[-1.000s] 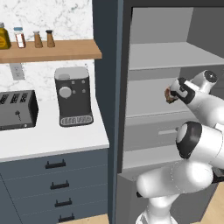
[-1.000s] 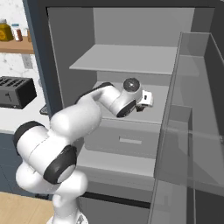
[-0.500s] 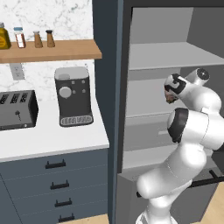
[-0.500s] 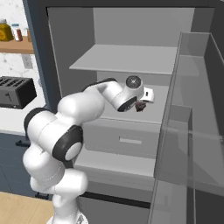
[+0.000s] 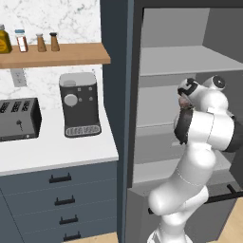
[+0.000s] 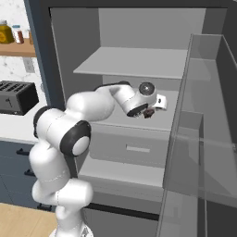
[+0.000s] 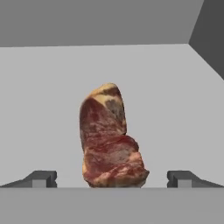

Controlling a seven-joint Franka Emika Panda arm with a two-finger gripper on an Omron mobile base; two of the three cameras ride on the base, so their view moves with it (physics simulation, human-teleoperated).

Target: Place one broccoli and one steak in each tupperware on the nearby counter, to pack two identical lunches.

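Steak lies on a grey fridge shelf, red and marbled, with a pale fatty end at the top of the hand view. It sits between the two dark fingertips, which stand wide apart on either side and touch nothing. The gripper is open and empty, with the meat just ahead of it.

In the right base view the steak shows as a small dark red bit at the front of the hand, on the middle shelf of the open fridge. The gripper reaches in there at the end of the white arm, which bends from the lower left. A clear door stands open on the right, and a drawer sits below the shelf.

In the left base view the arm rises from the lower right and the hand is tucked into the fridge at the middle shelf; the steak is a dark patch there, too small to make out well.

To the left of the fridge runs the white counter over dark blue-grey drawers with black handles. On it stand a coffee machine and a toaster. Above them a wooden wall shelf carries a jar and small shakers.
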